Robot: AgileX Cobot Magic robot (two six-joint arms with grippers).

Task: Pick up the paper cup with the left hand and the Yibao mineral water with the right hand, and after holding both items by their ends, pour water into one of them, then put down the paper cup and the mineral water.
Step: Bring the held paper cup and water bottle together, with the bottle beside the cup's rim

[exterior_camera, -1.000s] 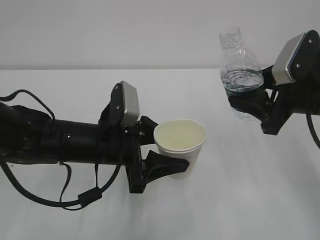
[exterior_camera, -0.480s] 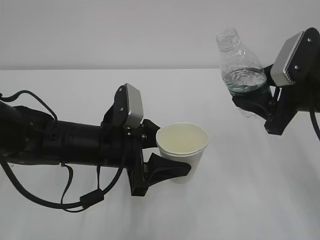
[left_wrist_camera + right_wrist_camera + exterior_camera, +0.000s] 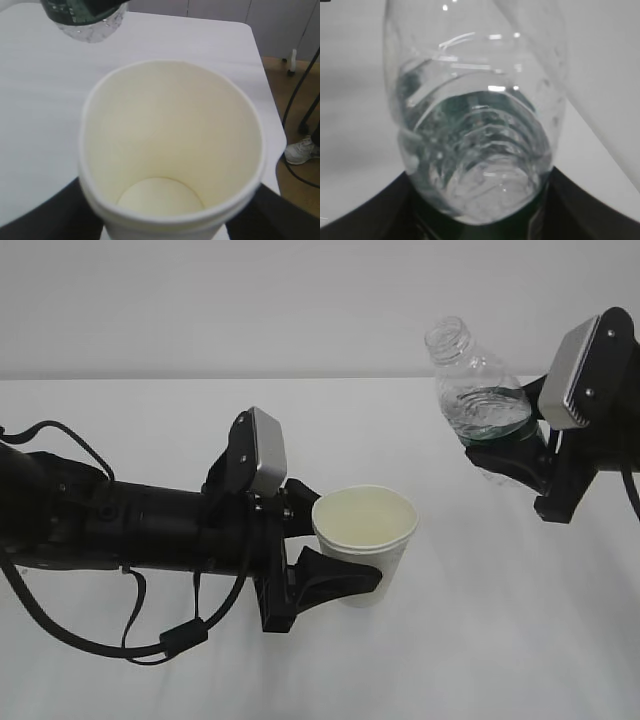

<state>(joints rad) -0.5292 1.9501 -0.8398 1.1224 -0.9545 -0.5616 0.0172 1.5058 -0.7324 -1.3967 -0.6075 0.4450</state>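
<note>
Left of frame, exterior view: left hand [image 3: 325, 545] reaches in low and level from the left edge, its curved fingers clasping the paper cup [image 3: 364, 540] around the lower wall. Cup upright at centre frame, mouth open; it is held clear of the white table [image 3: 480, 640]. Left wrist view: cup interior pale, dry, no water in it.

Upper right: right hand [image 3: 505, 445] clamped around the label band of the Yibao mineral water [image 3: 478, 390]. Bottle held off the table, neck leaning up and to the left, toward the cup but well apart from it. Capless; water pooled in the lower body.

Judgement: both items are in hand, so the pour is the step under way, at its approach. Next move calls for bringing the bottle mouth left over the cup rim, then tipping further, cup held steady.
</note>
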